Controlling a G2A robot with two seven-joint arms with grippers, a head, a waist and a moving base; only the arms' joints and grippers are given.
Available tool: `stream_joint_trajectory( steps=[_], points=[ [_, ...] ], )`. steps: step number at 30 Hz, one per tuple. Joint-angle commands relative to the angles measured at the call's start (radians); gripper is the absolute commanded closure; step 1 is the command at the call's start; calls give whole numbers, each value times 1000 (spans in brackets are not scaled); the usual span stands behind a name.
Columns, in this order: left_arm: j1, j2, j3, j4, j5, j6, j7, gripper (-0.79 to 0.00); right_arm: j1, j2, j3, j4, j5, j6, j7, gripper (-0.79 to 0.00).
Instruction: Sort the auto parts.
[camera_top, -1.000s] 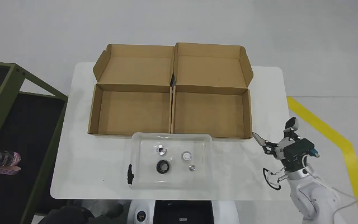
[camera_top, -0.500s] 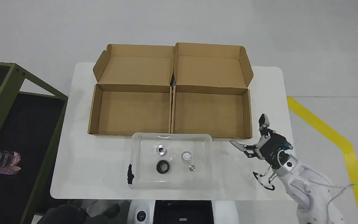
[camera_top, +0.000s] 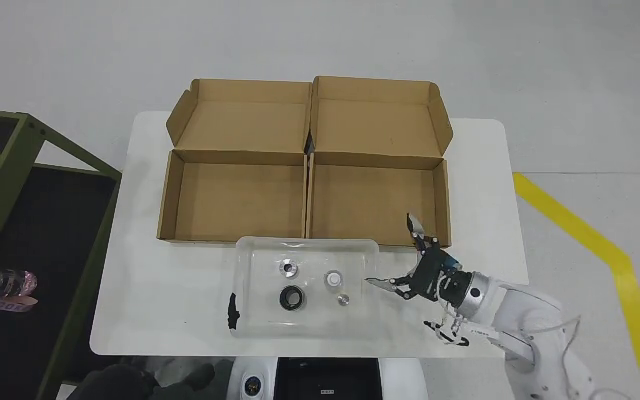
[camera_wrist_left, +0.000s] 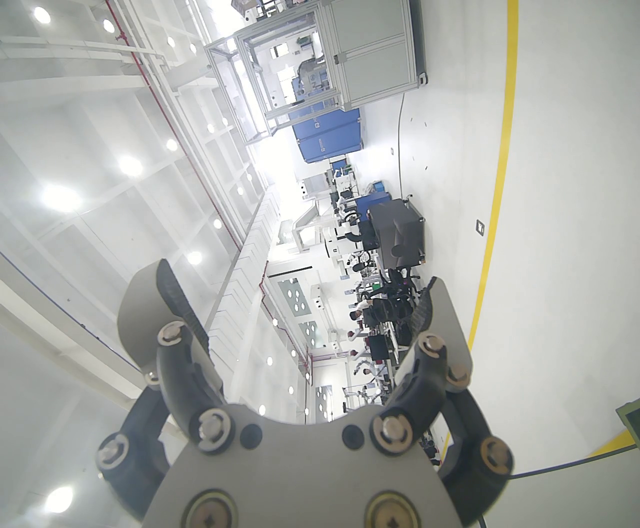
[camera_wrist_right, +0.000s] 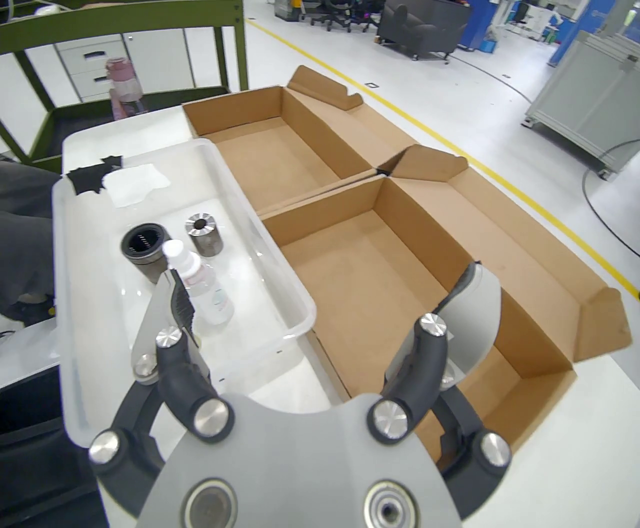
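Observation:
A clear plastic bin (camera_top: 240, 262) near the table's front holds a black ring-shaped bearing (camera_top: 292, 297), a silver cylinder (camera_top: 287, 267), a small white bottle (camera_top: 334, 279) and a small silver part (camera_top: 344, 299). My right gripper (camera_top: 392, 252) hovers open just right of the bin, in front of the right cardboard box (camera_top: 375, 203). In the right wrist view the right gripper (camera_wrist_right: 325, 290) spans the bin's rim (camera_wrist_right: 280, 260), with the bottle (camera_wrist_right: 200, 285), bearing (camera_wrist_right: 142, 245) and cylinder (camera_wrist_right: 204, 232) beyond one finger. My left gripper (camera_wrist_left: 295, 300) is open, empty, facing the hall.
Two empty open cardboard boxes, left (camera_top: 235, 200) and right, stand side by side behind the bin on the white table (camera_top: 480, 180). A black scrap (camera_top: 233, 310) clings to the bin's left end. A green cart (camera_top: 30, 200) stands left of the table.
My right arm has swung left from the table's right edge to the bin's right end, its gripper staying open. The parts in the bin have not moved.

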Motion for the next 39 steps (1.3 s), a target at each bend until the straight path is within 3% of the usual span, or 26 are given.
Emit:
stream_joint_trajectory(
  steps=[1,16,34,39],
  points=[
    [0,0,0,0,0,0,0,-785,15,1,-27,-1,9,-18,33,-785],
    [0,0,0,0,0,0,0,-785,156,3,-257,19,36,-62,251,-785],
    [0,0,0,0,0,0,0,-785,258,3,-413,108,-8,-27,379,-785],
    [0,0,0,0,0,0,0,-785,271,6,-421,130,-8,-19,397,-662]
  ],
)
